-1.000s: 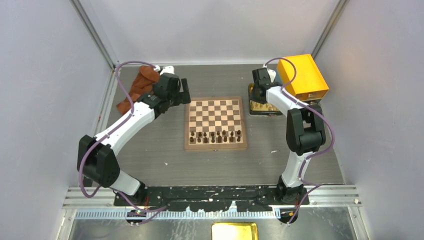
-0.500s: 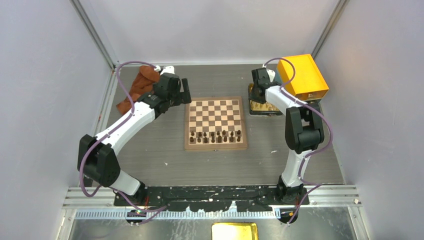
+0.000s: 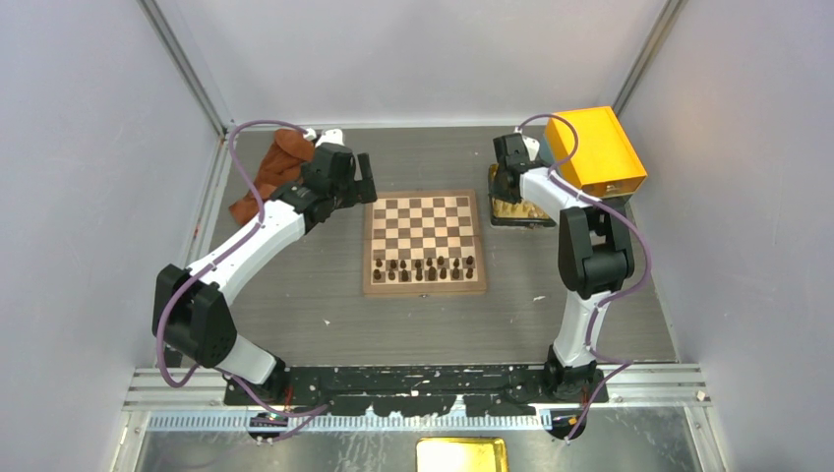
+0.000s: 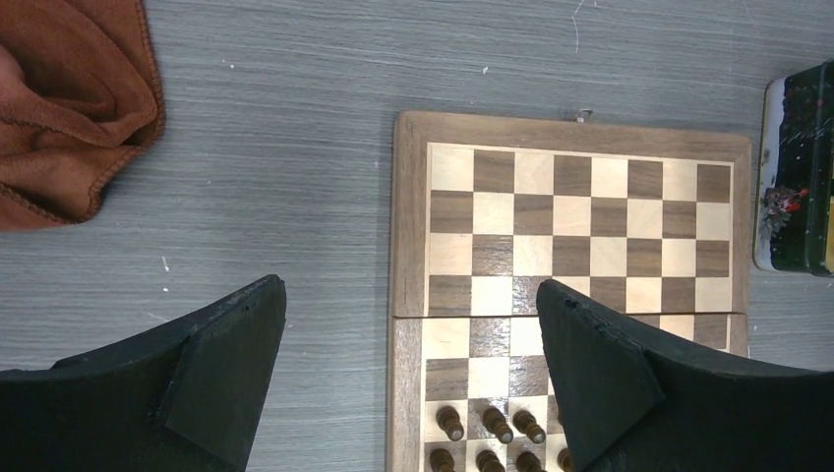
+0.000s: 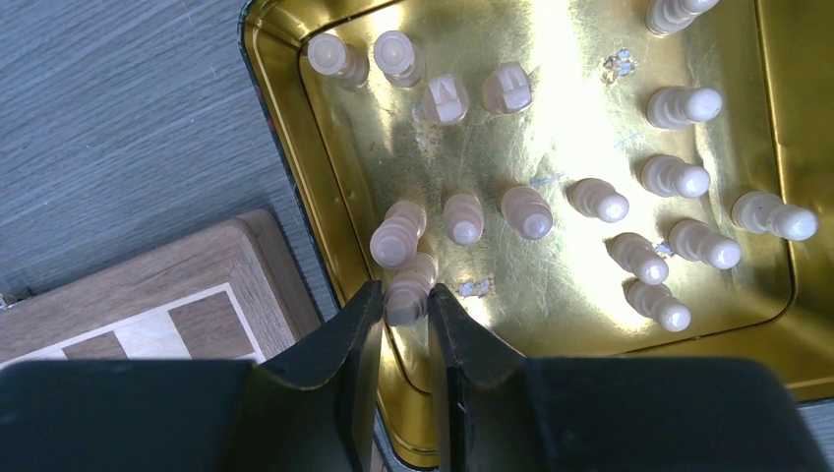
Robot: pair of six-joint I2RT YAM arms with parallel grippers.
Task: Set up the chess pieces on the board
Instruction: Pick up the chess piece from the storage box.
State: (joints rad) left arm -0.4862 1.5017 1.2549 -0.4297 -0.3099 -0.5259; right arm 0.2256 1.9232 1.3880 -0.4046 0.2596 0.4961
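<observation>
Your right gripper (image 5: 403, 295) has narrowed over the last second and now pinches one cream chess piece (image 5: 406, 283) by the gold tray's (image 5: 305, 187) wall, the other chess pieces (image 5: 600, 202) standing in that tray just right of the board (image 3: 423, 221), while your left gripper (image 4: 410, 295) hangs wide open above the board's left edge.

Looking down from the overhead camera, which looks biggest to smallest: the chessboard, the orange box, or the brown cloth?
1. chessboard
2. orange box: well behind, so the first two are clear.
3. brown cloth: clearly smallest.
</observation>
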